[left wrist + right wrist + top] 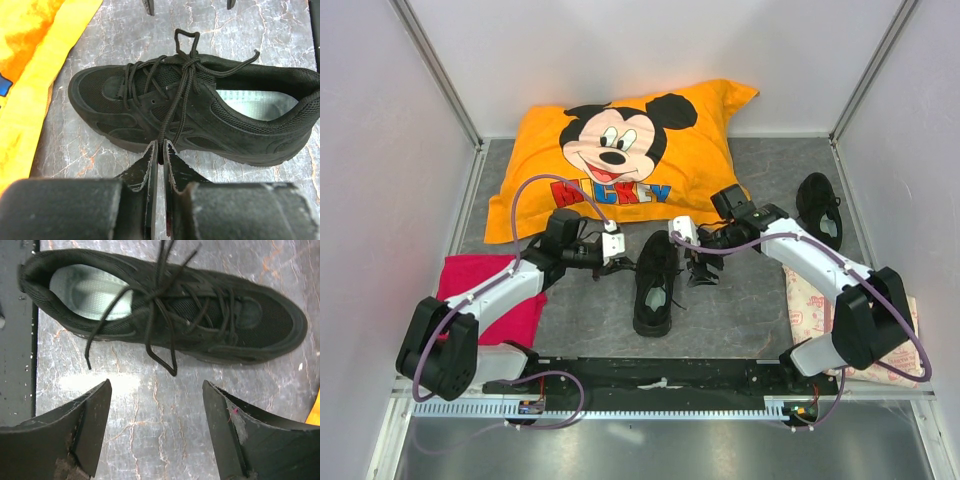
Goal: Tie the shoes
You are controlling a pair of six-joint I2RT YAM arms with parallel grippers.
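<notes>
lying on a grey marbled tabletop boxed in by pale walls, one black shoe sits between the two arms, toe toward the orange mickey pillow at the back. its opening shows a pale insole. a second shoe rests far right, near the wall. a pink cloth lies at the left, a pale patterned item at the right. the left gripper is pinched closed on a lace; the right gripper gapes wide just beside the shoe, holding nothing.
</notes>
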